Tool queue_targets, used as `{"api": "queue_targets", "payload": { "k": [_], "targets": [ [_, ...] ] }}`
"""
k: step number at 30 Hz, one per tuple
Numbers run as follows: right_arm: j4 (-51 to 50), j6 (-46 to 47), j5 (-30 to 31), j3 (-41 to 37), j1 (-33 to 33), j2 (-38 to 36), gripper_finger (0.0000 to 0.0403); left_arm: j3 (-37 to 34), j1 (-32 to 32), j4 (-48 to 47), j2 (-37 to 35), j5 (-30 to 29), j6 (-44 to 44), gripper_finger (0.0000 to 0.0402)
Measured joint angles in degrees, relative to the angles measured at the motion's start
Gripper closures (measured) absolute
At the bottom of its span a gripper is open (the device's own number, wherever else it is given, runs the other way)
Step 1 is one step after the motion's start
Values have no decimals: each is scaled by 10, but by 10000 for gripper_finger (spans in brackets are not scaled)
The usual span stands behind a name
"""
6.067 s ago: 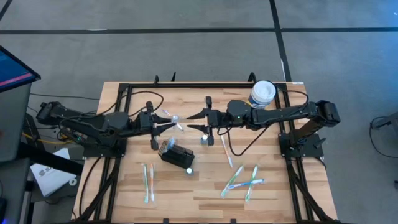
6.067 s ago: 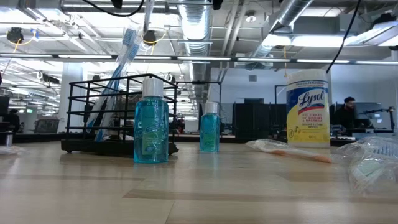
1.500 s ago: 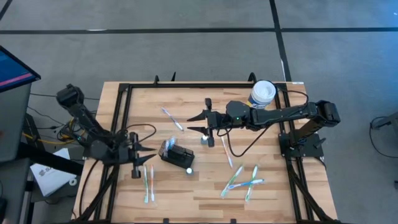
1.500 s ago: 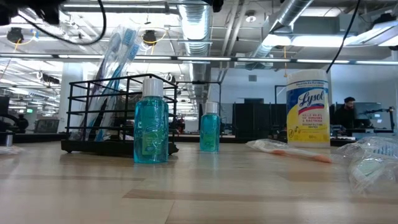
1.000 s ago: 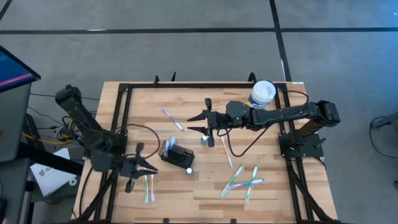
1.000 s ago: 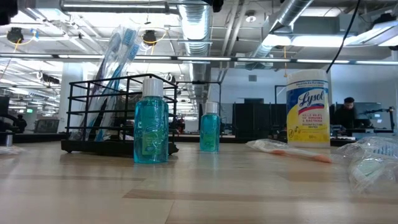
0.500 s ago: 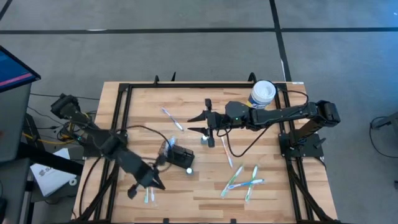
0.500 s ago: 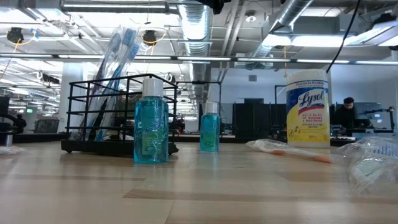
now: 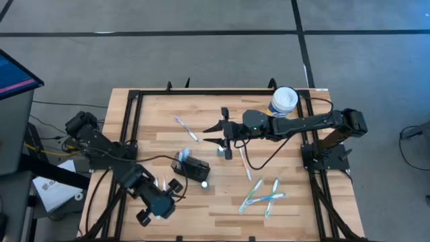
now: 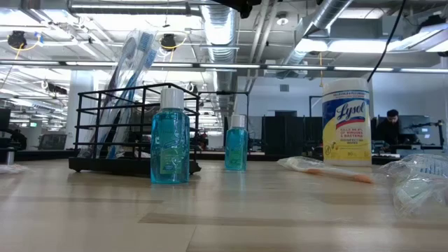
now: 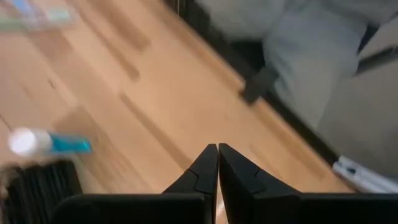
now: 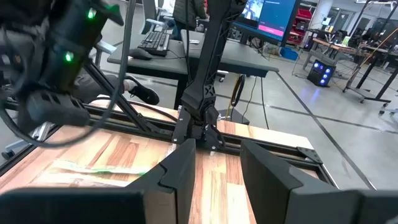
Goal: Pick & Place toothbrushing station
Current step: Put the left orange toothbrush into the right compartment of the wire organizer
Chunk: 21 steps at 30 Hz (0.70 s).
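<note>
The toothbrushing station (image 9: 190, 166) is a small black holder that stands on the table left of centre. In the low view it shows as a black rack (image 10: 133, 129) with packaged toothbrushes leaning in it. A blue bottle with a white cap (image 9: 203, 182) stands at its near side. My left gripper (image 9: 168, 206) is shut and empty over the table's near left part, on the holder's near left side. In the left wrist view its fingers (image 11: 217, 163) meet over bare wood. My right gripper (image 9: 213, 133) is open and empty, up off the table beyond the holder's far right.
A yellow canister with a white lid (image 9: 283, 101) stands at the far right. Loose toothbrushes lie at the near right (image 9: 262, 195), at the far middle (image 9: 186, 128) and under my left arm (image 9: 163, 183). A second small blue bottle (image 9: 222, 150) stands below my right gripper.
My left gripper has swung from beside the holder's left side toward the table's near edge, turning so it points toward the near right. My right arm and the holder have kept still.
</note>
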Motion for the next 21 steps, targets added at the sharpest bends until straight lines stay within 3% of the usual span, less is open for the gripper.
{"api": "queue_targets", "payload": {
  "k": [12,21],
  "targets": [
    [-2,0,0,0,0,0,285,-12,-8,-37,32,12,4,394],
    [-3,1,0,0,0,0,285,-84,-11,-36,32,12,101,400]
  ]
}}
